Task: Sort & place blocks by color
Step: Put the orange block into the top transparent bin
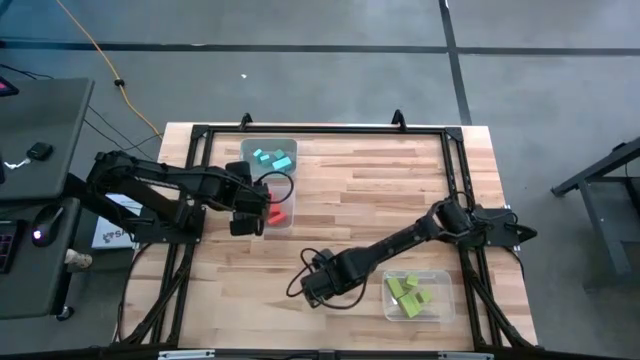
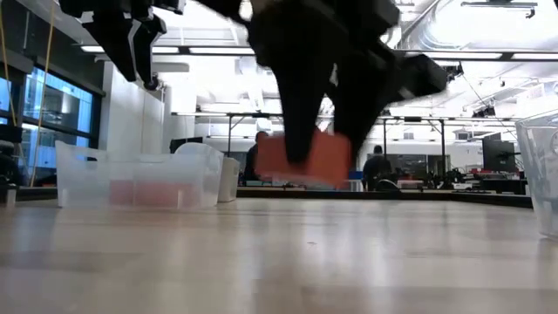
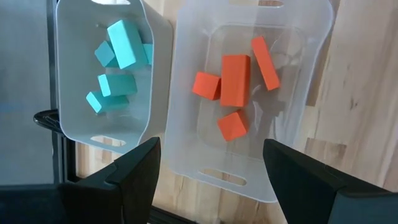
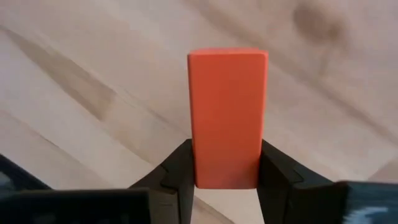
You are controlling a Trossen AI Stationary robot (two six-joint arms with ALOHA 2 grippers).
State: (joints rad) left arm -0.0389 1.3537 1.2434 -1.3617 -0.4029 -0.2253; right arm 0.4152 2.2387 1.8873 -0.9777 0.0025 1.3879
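Right end effector (image 4: pixel 225 171) is pinching the rectangular red-orange toy block (image 4: pixel 227 115) low at centre of the high view; it should lift straight before carrying toward the clear plastic bin (image 3: pixel 311 74) holding red blocks, where the spread left end effector (image 3: pixel 211 171) is hovering.

Overhead, table-level and two close wrist views

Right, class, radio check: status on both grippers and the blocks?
Right gripper shut on red-orange block, low over table. Left gripper open above red bin. Path between looks free.
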